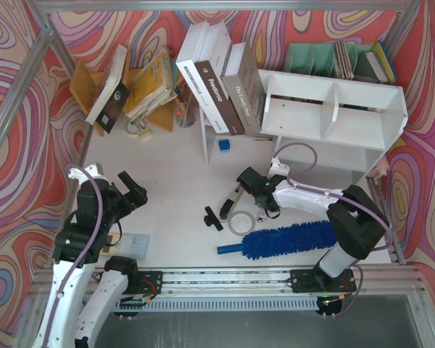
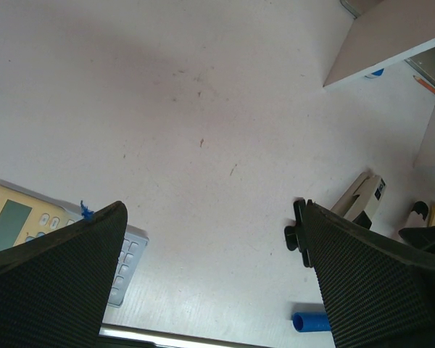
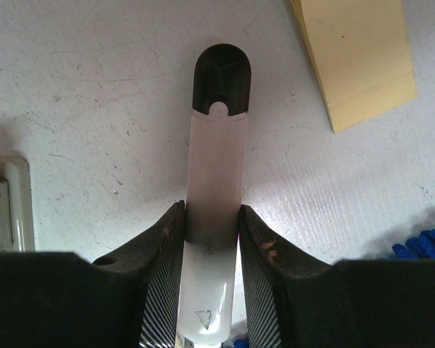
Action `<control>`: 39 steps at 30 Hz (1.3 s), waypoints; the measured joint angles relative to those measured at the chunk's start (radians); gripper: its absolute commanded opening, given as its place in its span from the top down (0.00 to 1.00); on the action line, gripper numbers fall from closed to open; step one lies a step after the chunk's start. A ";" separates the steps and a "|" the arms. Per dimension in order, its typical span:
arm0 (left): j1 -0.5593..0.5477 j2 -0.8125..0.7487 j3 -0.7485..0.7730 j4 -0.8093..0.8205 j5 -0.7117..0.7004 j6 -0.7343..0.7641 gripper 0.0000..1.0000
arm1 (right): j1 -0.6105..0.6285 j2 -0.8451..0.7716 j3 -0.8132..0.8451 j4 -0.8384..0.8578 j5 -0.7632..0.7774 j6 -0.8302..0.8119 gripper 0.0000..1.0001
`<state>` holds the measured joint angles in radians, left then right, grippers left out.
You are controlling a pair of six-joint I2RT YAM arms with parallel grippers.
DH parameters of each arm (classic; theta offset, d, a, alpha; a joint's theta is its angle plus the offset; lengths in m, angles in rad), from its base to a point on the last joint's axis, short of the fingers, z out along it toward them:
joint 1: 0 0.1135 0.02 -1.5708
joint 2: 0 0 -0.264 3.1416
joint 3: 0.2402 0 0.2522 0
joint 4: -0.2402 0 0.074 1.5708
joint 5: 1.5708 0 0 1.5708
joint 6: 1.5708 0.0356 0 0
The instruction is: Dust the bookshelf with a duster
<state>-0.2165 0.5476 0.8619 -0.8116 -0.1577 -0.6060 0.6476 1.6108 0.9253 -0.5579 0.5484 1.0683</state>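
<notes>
Lying flat near the front edge of the table (image 1: 174, 159), the blue duster (image 1: 286, 239) points its handle left and its fluffy head right, where the right arm's elbow covers the end of it. The white bookshelf (image 1: 333, 109) stands well apart from it at the far right. Its 2 compartments face the overhead camera, with leaning books (image 1: 217, 80) right up against its left side and a green rack (image 1: 312, 58) behind. Open tabletop runs from the left arm across the middle to the shelf's foot. The front centre is more crowded, with a black tool (image 1: 213, 217) and a pale ring (image 1: 239, 222) near the duster's handle.

The right pincer (image 1: 245, 185) hangs over that cluster, between shelf and duster. Its wrist view shows its fingers (image 3: 159, 243) clamped on a slim white tube (image 3: 217, 156) with a black cap, 1 finger on each side, the tube pointing away over the table. A yellowish card (image 3: 359, 61) lies beyond, and a few blue strands show at the right edge of that view.

The left pincer (image 1: 133, 190) holds nothing. Its 2 fingers (image 2: 65, 275) stand wide apart above bare table. A calculator (image 2: 14, 221) is partly hidden behind the left finger, and a blue handle tip is cut off by the right one. I cannot tell what the grey-white object (image 2: 362, 199) beside that finger is.
</notes>
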 measured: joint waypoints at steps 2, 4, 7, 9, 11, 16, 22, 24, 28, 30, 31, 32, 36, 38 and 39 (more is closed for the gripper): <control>0.000 0.004 0.000 0.000 0.000 0.000 0.02 | -0.001 0.006 0.000 0.000 0.000 -0.002 0.62; 0.000 0.008 0.000 0.000 0.000 0.000 0.02 | -0.001 0.006 0.000 0.000 0.000 -0.003 0.60; 0.000 0.014 0.000 0.000 0.000 0.000 0.02 | -0.001 0.006 0.000 -0.001 0.000 -0.004 0.54; 0.000 0.015 0.000 0.000 0.000 0.000 0.02 | -0.001 0.004 0.000 -0.001 0.001 -0.006 0.48; 0.000 0.015 0.000 0.000 0.000 0.000 0.02 | -0.001 -0.001 0.000 -0.001 0.001 -0.008 0.47; 0.000 0.016 0.000 0.000 0.000 0.000 0.02 | -0.001 -0.034 0.000 -0.021 0.001 -0.005 0.46; 0.000 0.013 0.000 0.000 0.004 0.000 0.02 | -0.001 -0.178 -0.024 -0.061 -0.008 0.024 0.45; 0.000 0.008 0.000 0.000 0.007 0.001 0.02 | -0.001 -0.240 -0.040 -0.074 -0.015 0.034 0.44; 0.000 0.000 0.000 0.000 0.011 0.000 0.02 | -0.001 -0.347 -0.074 -0.111 -0.030 0.056 0.43; 0.000 0.000 0.000 0.000 0.015 0.001 0.02 | -0.001 -0.389 -0.092 -0.134 -0.036 0.067 0.43; 0.000 0.000 0.000 0.000 0.016 0.001 0.02 | -0.001 -0.406 -0.100 -0.144 -0.039 0.074 0.42; 0.000 0.000 0.000 0.000 0.018 0.001 0.02 | -0.001 -0.425 -0.109 -0.157 -0.043 0.081 0.42; 0.000 0.000 0.000 0.001 0.024 0.001 0.02 | -0.001 -0.478 -0.134 -0.204 -0.068 0.099 0.40; 0.000 0.000 0.000 0.001 0.027 0.001 0.02 | -0.001 -0.491 -0.135 -0.223 -0.085 0.100 0.40; 0.000 0.000 0.000 0.001 0.027 0.001 0.02 | -0.001 -0.496 -0.135 -0.232 -0.092 0.101 0.40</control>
<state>-0.2165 0.5480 0.8616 -0.8108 -0.1303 -0.6052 0.6468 1.1149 0.7898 -0.7902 0.4561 1.1690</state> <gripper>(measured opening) 0.984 0.597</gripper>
